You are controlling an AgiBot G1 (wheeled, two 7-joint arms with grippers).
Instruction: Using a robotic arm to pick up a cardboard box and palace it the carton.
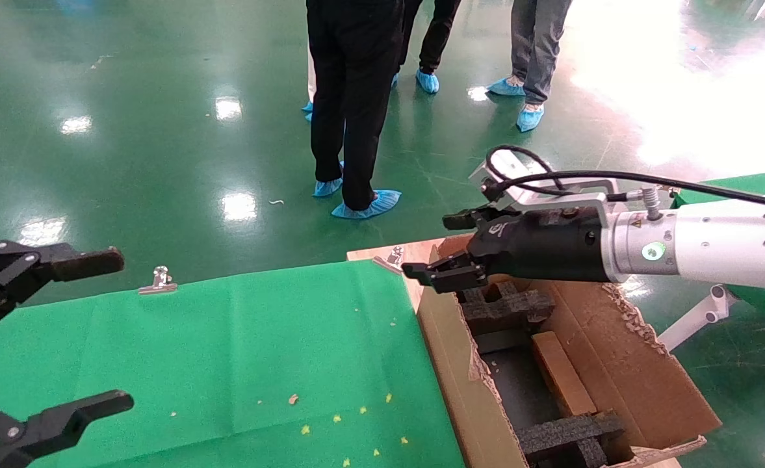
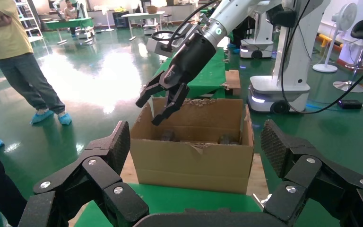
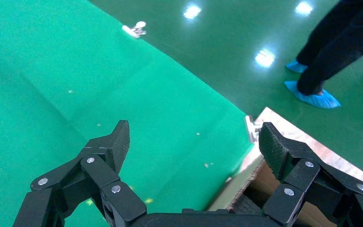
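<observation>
Judging by the layout, the placing looked done: the cardboard box (image 1: 562, 374) was seen lying inside the carton (image 1: 642, 383), between black foam blocks (image 1: 505, 305). The right gripper (image 1: 444, 250) was held above the carton's far end, fingers spread and empty. Only withdrawal seemed left. The ragged flap edge (image 1: 632, 318) was close beneath the wrist; open room lay over the green table (image 1: 259, 344). The left gripper (image 1: 64, 335) was parked, spread wide.

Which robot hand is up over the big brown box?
The right hand, the one on the white arm. It hovers open above the carton at its far end. The left hand hangs open above the green table instead.
</observation>
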